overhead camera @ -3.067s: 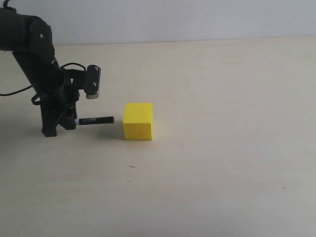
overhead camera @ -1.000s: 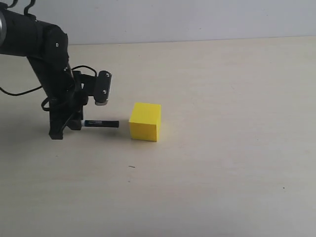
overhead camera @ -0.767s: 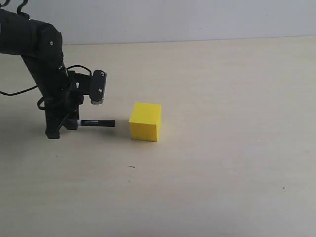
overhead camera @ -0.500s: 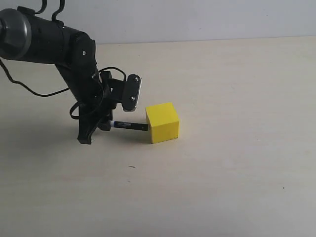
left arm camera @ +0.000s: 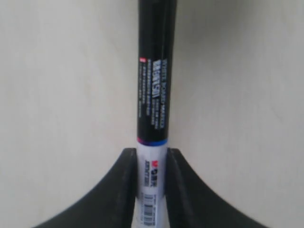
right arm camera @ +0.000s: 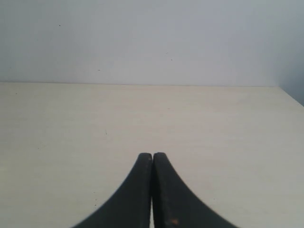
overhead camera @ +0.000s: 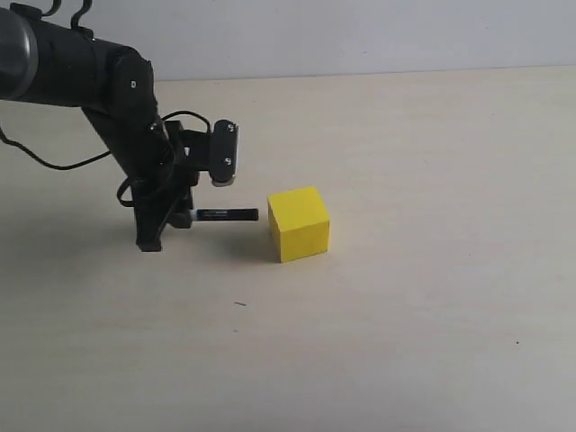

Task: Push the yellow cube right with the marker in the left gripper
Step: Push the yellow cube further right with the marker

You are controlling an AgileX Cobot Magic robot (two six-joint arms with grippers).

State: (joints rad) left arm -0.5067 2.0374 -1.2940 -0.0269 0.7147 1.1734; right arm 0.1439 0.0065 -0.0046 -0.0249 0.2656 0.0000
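The yellow cube (overhead camera: 299,223) sits on the pale table, turned slightly askew. Left of it my left gripper (overhead camera: 183,218) is shut on the marker (overhead camera: 225,214), which lies level and points right at the cube. A narrow gap separates the marker's black tip from the cube's left face. In the left wrist view the black fingers (left arm camera: 124,175) of the left gripper (left arm camera: 152,153) clamp the marker (left arm camera: 154,85) by its white barrel, and the cube is out of frame. My right gripper (right arm camera: 152,155) is shut and empty above bare table, outside the exterior view.
The pale wooden table (overhead camera: 405,315) stretches to the right of the cube and toward the front. A light wall (overhead camera: 360,36) closes the far edge. Black cables (overhead camera: 54,162) trail from the left arm (overhead camera: 81,67).
Over the last second the left arm moved right, the marker pushed the cube right and turned it slightly. In the last half second the marker drew back left off the cube.
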